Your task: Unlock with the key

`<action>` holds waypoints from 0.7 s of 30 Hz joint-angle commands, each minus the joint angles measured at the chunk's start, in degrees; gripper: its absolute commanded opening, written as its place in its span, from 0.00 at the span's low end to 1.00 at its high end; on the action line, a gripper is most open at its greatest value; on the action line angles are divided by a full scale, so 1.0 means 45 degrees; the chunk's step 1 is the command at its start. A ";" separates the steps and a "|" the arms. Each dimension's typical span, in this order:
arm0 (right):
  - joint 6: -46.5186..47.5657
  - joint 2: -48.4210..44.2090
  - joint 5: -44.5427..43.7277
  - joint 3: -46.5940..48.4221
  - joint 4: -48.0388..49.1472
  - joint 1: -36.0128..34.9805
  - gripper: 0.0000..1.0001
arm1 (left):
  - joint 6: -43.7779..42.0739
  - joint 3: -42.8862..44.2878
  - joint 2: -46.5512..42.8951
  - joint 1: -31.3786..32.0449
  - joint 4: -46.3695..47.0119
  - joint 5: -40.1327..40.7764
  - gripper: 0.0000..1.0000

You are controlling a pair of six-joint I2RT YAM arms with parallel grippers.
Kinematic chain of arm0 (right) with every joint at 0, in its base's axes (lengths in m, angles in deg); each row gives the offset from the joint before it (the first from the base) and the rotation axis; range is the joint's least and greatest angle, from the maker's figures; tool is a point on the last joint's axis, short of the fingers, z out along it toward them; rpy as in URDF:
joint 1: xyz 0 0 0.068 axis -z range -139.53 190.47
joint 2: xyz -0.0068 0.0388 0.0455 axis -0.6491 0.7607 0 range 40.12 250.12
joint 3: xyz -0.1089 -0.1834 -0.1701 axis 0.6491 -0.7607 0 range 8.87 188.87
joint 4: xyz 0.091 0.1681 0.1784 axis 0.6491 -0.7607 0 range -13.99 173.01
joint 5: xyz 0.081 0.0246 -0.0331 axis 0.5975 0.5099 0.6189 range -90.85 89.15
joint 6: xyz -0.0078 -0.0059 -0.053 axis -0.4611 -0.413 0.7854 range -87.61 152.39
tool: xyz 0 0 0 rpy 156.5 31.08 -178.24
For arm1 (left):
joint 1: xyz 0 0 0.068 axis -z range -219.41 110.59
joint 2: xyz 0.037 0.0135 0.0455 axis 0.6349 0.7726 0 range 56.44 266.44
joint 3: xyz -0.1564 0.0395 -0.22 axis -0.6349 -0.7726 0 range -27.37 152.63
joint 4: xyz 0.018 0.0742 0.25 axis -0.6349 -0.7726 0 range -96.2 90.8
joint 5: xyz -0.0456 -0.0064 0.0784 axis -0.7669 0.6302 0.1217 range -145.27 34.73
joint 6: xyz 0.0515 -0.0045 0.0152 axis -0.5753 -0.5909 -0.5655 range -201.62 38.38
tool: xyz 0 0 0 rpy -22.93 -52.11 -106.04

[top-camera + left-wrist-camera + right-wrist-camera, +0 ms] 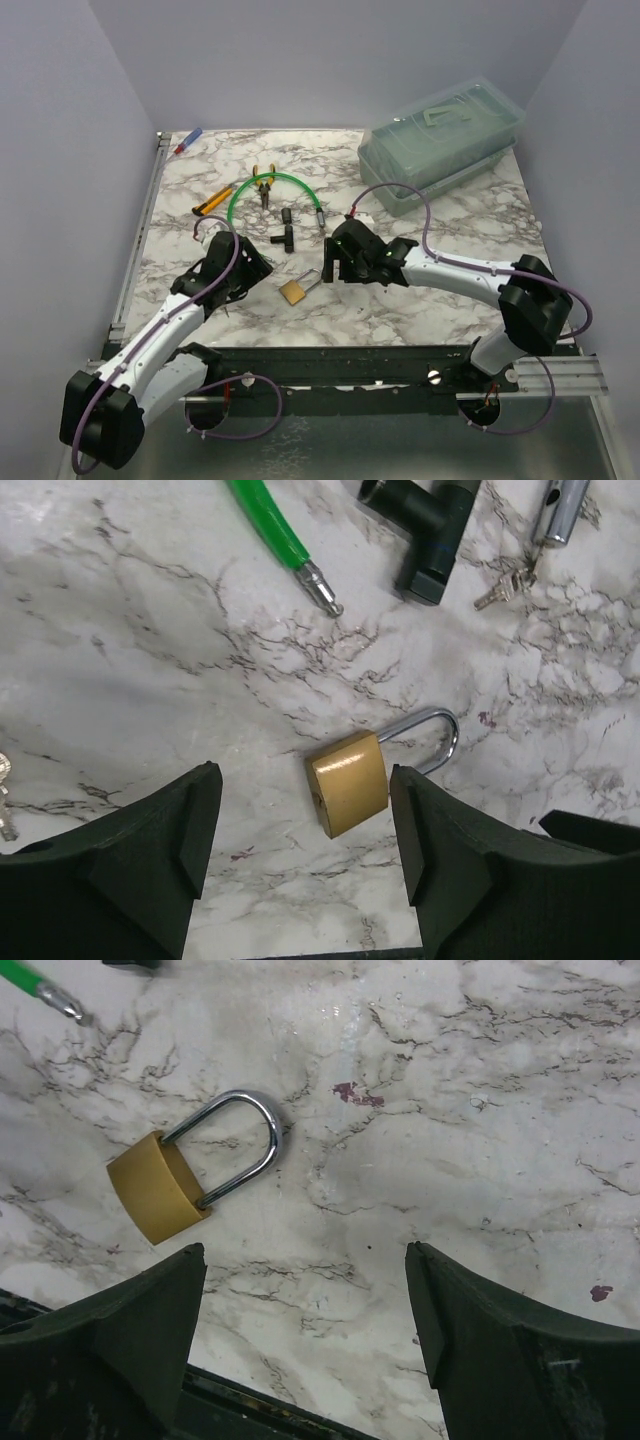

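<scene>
The small brass padlock lies flat on the marble table, its silver shackle closed. In the left wrist view the padlock lies between my open left gripper's fingers, nearer the right one, untouched. A tiny silver key lies on the marble farther off, beside a silvery cable end. My right gripper is open and empty; the padlock lies just beyond its left finger. From above, the left gripper and right gripper flank the padlock.
A green cable, a black T-shaped piece, yellow-handled pliers, an orange cutter and a pen lie behind. A clear lidded box stands back right. Another small silver piece shows at the left edge.
</scene>
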 commanded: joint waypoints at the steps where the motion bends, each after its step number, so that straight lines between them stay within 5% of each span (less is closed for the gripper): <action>1: -0.0209 0.0626 0.0144 -0.0221 0.0437 -0.0123 0.85 | -0.0704 -0.0429 0.0498 0.0530 0.1392 -0.1081 0.72; 7: -0.0373 0.0877 -0.0288 -0.0259 0.0430 -0.0118 0.85 | -0.1039 -0.0936 0.1338 0.0790 0.2818 -0.2512 0.70; 21: -0.0862 -0.0313 -0.1713 -0.1387 -0.0332 -0.0109 0.85 | -0.0407 0.0570 0.4471 0.2321 0.2690 -0.2251 0.69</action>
